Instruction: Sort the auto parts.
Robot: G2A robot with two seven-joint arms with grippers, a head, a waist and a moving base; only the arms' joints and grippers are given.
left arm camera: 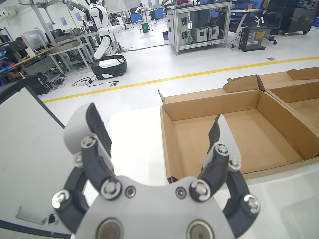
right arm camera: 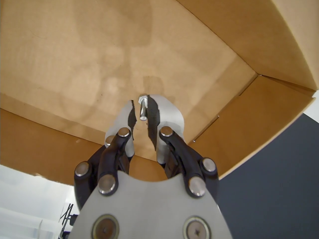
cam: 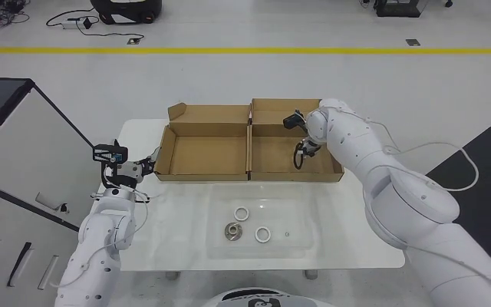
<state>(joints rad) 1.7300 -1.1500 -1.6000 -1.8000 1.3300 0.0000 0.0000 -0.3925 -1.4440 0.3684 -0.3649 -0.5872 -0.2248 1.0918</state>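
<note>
Right end effector (right arm camera: 140, 100) releases bolt (right arm camera: 142, 112) inside box (right arm camera: 174, 38); left end effector (left arm camera: 154, 111) apart; rings (cam: 241, 213) nearby.

A left brown cardboard box (cam: 205, 157) and a right brown cardboard box (cam: 272, 157) line the white tabletop's (cam: 176, 222) far half. Their upright walls block sideways entry, so the way in is from above. The right hand (cam: 298, 159), releasing a small steel bolt (right arm camera: 142, 110), occupies the right brown cardboard box's right part.

The right box (cam: 272, 157) is matt brown cardboard, as is the left box (cam: 207, 153) touching its side. Inside the right box, the bolt (right arm camera: 142, 111) is bright threaded metal, loose between the fingers of the right pincer (right arm camera: 141, 101), which is dull silver metal with rough black pads (right arm camera: 152, 118). The left pincer (left arm camera: 155, 111) looks alike. Near the right box, the surface (cam: 184, 230) is smooth white and carries a clear glossy tray (cam: 299, 230), two smooth white rings (cam: 241, 213) and a grey metal part (cam: 231, 229).
</note>
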